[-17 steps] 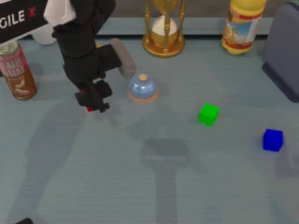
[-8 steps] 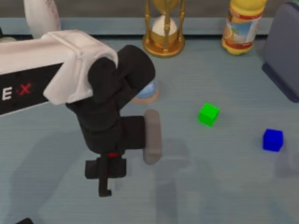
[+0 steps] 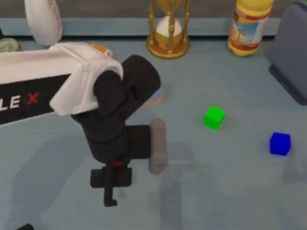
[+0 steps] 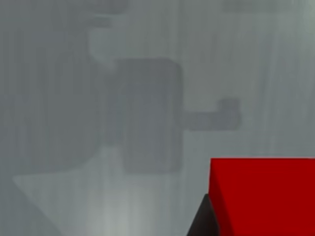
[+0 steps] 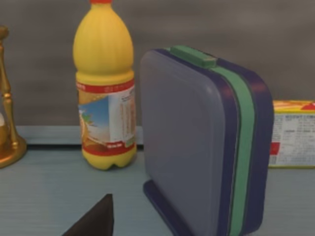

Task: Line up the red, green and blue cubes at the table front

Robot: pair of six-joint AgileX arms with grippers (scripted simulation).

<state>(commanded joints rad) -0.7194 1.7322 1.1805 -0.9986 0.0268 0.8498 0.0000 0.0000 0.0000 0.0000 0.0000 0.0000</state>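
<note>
The left hand (image 3: pixel 111 184) grips the red cube (image 4: pixel 263 196) above the surface's (image 3: pixel 216 191) front left, not yet set down. Green cube (image 3: pixel 214 117) and blue cube (image 3: pixel 280 143) wait untouched at right.

The green cube (image 3: pixel 214 117) sits left of the blue cube (image 3: pixel 280 143), behind it.

left tool (image 3: pixel 111 184) carrying red cube (image 4: pixel 263 196), moved nearer table (image 3: pixel 230 191) front
</note>
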